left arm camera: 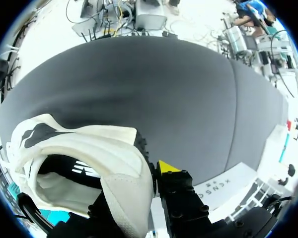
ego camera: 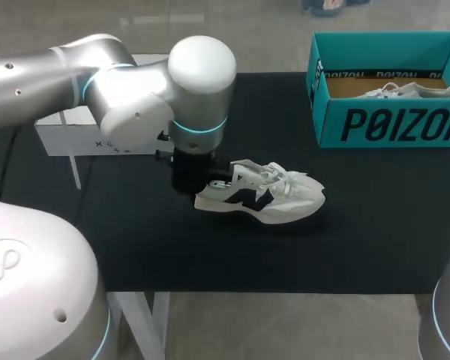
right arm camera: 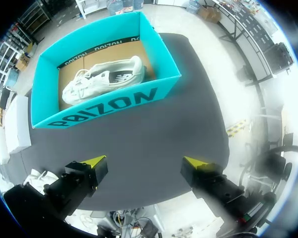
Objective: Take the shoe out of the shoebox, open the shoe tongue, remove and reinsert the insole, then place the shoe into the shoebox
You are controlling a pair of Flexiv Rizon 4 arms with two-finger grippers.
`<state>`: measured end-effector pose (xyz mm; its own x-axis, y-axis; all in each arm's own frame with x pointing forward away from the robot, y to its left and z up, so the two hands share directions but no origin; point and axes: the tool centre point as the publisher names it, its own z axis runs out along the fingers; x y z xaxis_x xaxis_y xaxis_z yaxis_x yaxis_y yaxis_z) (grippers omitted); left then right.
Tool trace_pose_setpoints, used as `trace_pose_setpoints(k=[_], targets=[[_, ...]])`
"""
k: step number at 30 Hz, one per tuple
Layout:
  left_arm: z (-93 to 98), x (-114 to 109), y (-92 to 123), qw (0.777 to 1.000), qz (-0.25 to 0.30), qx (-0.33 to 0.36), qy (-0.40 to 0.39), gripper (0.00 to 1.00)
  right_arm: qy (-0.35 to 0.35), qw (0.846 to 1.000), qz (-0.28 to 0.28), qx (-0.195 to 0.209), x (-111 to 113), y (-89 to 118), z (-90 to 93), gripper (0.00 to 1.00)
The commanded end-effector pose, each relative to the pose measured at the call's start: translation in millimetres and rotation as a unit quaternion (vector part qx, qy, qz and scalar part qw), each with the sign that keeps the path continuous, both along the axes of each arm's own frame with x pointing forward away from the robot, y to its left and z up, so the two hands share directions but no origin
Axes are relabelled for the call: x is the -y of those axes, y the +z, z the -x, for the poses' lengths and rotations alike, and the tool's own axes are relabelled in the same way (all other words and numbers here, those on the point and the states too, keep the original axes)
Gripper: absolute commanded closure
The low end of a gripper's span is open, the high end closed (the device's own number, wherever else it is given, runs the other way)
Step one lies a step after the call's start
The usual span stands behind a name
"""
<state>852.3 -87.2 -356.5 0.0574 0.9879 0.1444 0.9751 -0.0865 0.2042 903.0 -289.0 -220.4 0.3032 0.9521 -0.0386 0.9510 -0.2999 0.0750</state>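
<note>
Shoe heel pinched by left claw; shoebox lettered black.

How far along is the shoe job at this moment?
Done: one white sneaker lies on the table, outside the teal shoebox. In hand: the left gripper pinches its heel. Left: opening the tongue, which looks laced down, the insole work, and boxing it. The right gripper hangs open near the shoebox, where a second sneaker lies.
</note>
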Motion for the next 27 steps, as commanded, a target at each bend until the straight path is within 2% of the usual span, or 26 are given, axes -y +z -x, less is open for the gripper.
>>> trace_pose_setpoints(k=[1, 5, 14, 15, 16, 17, 27], targets=[[-5.5, 10, -10, 1.0, -0.011, -0.007, 0.017, 1.0, 0.0, 1.0, -0.001, 0.001, 0, 0, -0.1, 0.0], [-6.3, 10, -21, 0.999, -0.011, -0.004, 0.038, 1.0, 0.0, 1.0, -0.001, 0.001, 0, 0, -0.1, 0.0], [-4.7, 23, -40, 0.999, -0.004, -0.025, 0.024, 1.0, 0.0, 1.0, -0.001, 0.001, 0, 0, -0.1, 0.0], [-3.4, 24, -40, 0.999, -0.002, -0.029, 0.022, 0.91, 0.0, 1.0, -0.001, 0.001, 0, 0, -0.1, 0.0], [-1.8, 24, -39, 0.999, -0.001, -0.03, 0.02, 0.43, 0.0, 1.0, -0.001, 0.001, 0, 0, -0.1, 0.0], [-0.9, 24, -37, 0.999, 0.003, -0.032, 0.016, 0.01, 0.0, 1.0, -0.001, 0.001, 0, 0, -0.1, 0.0], [-4.6, 20, 3, 0.996, 0.071, -0.059, 0.003, 0.0, 0.0, 1.0, -0.001, 0.001, 0, 0, -0.1, 0.0]])
